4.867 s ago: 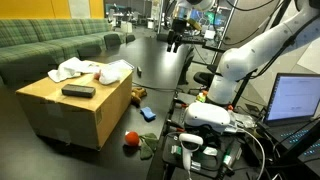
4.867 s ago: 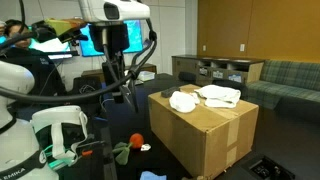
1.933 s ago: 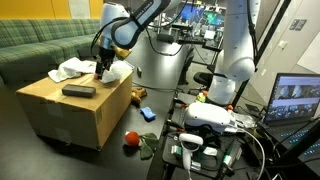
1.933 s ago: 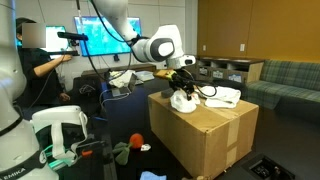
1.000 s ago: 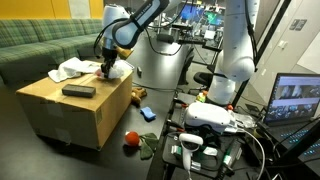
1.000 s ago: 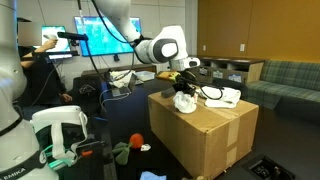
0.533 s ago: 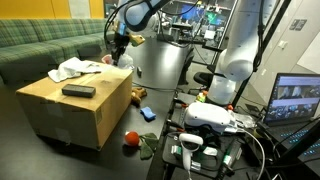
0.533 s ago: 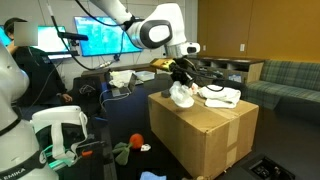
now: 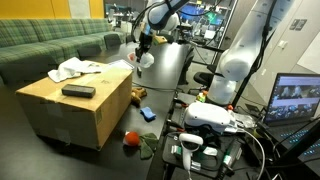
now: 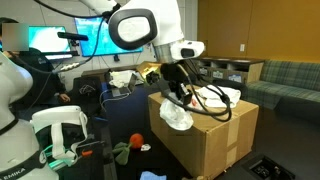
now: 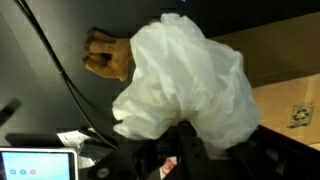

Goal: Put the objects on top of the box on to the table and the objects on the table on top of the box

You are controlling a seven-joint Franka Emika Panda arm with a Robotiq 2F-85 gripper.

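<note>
Just off the box's (image 10: 215,138) edge, over the dark tabletop (image 9: 168,62), the jaws grip a crumpled white plastic bag (image 10: 177,116), which hangs directly beneath them.

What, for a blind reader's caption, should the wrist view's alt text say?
The gripper holds a crumpled white plastic bag above the dark table. A cardboard box sits at right; a brown object lies at upper left.

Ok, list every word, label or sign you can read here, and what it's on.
"EMIKA", faint, on the white arm base.
Symbol printed on the box: too blurred to read.
Text on the laptop screen: too small.
Text on the monitor: blurred.
On the bag in the gripper: none.
</note>
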